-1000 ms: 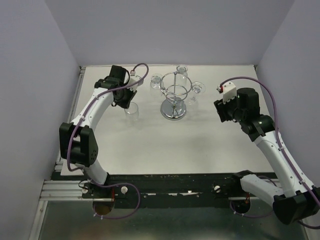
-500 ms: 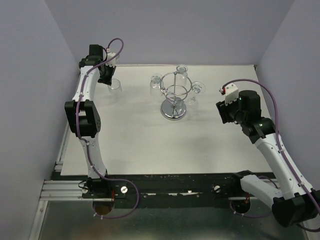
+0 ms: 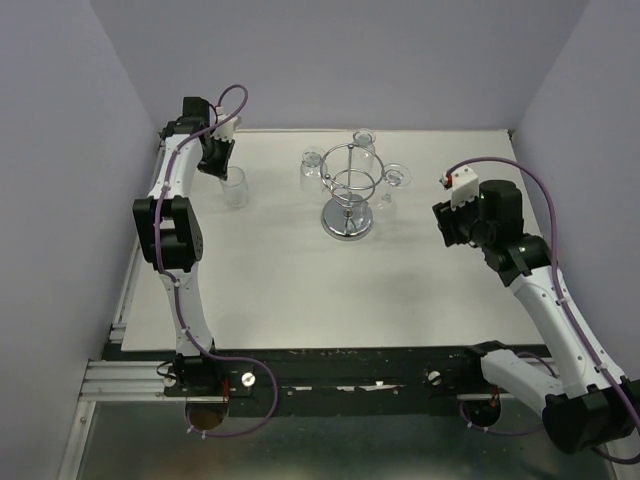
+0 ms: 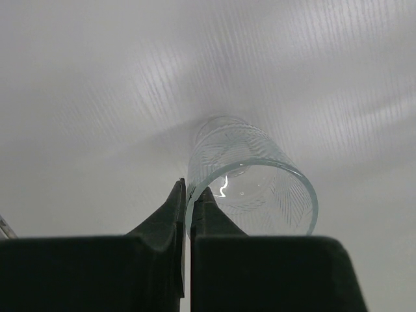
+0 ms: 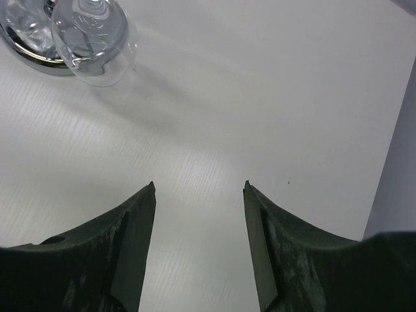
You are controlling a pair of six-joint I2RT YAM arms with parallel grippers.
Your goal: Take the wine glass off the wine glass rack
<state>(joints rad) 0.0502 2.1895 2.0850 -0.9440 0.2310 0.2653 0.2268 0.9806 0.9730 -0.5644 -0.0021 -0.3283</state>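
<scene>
Two arms, one glass off the stand. Nearest you, your right gripper (image 5: 198, 185) hangs over the white table (image 3: 300, 290) with its jaws apart and nothing between them, to the right of the wine glass rack (image 3: 347, 200). The chrome rack stands toward the back of the table, with other glasses (image 3: 312, 165) hanging from its hooks. Farthest off, at the far left corner, your left gripper (image 4: 188, 192) is pinched on the rim of a wine glass (image 4: 240, 149), well apart from the rack.
</scene>
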